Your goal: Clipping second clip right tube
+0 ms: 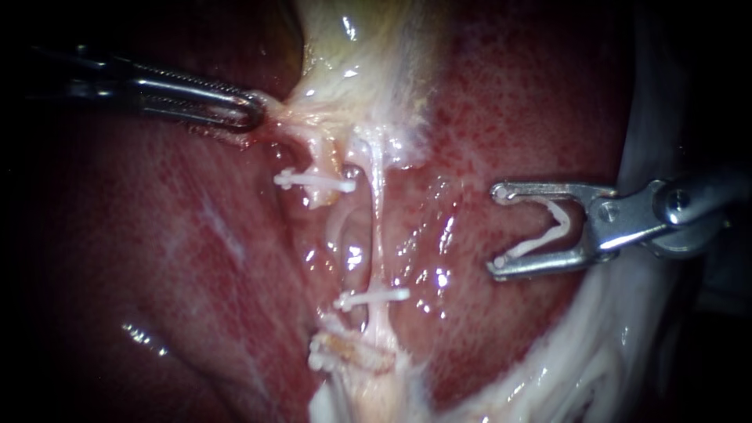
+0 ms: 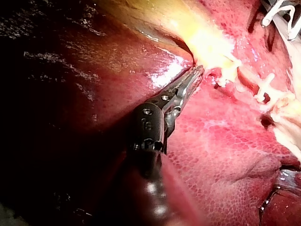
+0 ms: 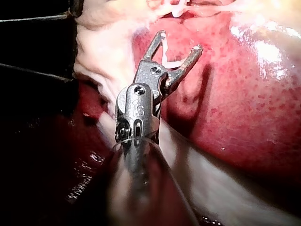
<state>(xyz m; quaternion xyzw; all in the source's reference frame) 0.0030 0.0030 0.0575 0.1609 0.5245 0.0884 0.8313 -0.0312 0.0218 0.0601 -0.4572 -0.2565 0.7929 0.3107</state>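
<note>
The right tube [image 1: 378, 211] is a thin pale strand running down from the yellowish gallbladder [image 1: 360, 55], and a white clip [image 1: 373, 298] crosses its lower part. Another white clip [image 1: 313, 181] sits on the left tube beside it. My right instrument [image 1: 497, 231] hovers over the liver well to the right of the tube. Its jaws stand wide apart and carry a white V-shaped clip [image 1: 540, 235] between them, seen too in the right wrist view [image 3: 171, 61]. My left instrument [image 1: 254, 110] is shut on pale tissue at the gallbladder's base [image 2: 197, 73].
Red mottled liver [image 1: 509, 102] surrounds the tubes. Pale fatty tissue [image 1: 352, 376] lies below the lower clip, and a white band of tissue [image 1: 595, 345] runs under my right instrument's shaft.
</note>
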